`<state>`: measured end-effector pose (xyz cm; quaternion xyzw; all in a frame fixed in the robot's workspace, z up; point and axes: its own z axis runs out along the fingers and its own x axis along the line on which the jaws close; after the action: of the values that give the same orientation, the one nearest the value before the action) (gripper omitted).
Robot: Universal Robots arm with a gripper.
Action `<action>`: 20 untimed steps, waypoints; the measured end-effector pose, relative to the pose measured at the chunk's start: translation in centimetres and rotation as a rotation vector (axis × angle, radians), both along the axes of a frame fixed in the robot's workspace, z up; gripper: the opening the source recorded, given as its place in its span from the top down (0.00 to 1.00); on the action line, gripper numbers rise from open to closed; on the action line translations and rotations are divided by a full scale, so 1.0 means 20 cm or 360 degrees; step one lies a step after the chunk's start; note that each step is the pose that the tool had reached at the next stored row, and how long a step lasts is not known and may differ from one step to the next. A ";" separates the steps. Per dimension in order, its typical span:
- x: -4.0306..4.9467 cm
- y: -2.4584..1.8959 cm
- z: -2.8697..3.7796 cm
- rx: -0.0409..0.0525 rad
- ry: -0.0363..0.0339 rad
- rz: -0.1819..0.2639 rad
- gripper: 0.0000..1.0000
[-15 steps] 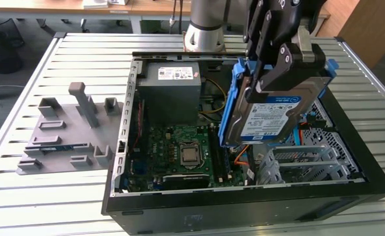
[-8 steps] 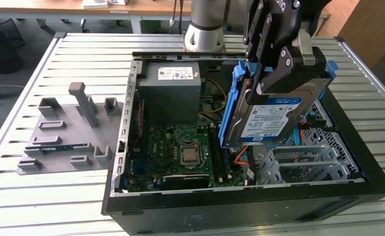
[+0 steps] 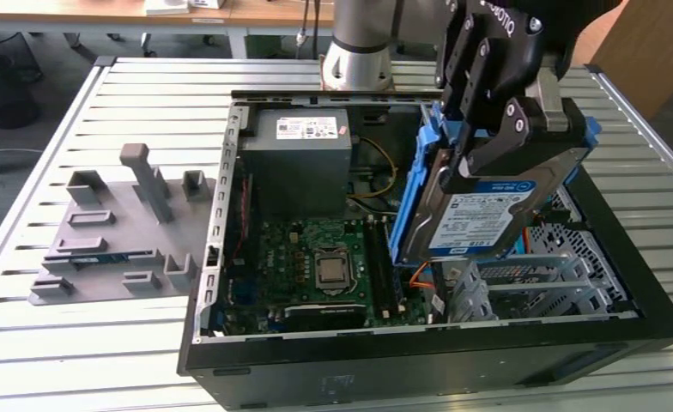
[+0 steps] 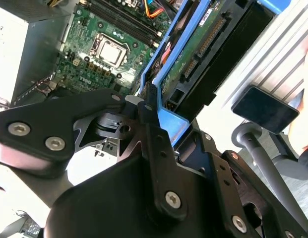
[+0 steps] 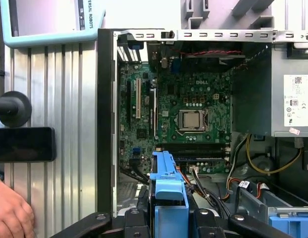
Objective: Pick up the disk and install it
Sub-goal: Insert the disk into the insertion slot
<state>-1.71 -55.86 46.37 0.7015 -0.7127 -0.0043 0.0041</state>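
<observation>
The disk is a silver hard drive with a white-and-blue label in a blue bracket. It hangs tilted, on edge, label facing the exterior camera, over the exterior view's right half of the open computer case, above the metal drive cage. My black gripper is shut on its upper end. In the second wrist view the disk's green circuit-board side and its blue frame run away from the gripper. In the first wrist view the blue bracket stands up between the gripper's fingers, over the motherboard.
Inside the case lie the grey power-supply box, the green motherboard and orange and yellow cables. A grey fixture plate sits on the slatted metal table. A person's hand rests at the table's edge.
</observation>
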 end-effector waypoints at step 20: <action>0.101 0.000 -0.019 0.0000 0.0000 0.0000 0.64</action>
<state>0.32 -55.87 45.99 0.7015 -0.7127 -0.0043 0.0042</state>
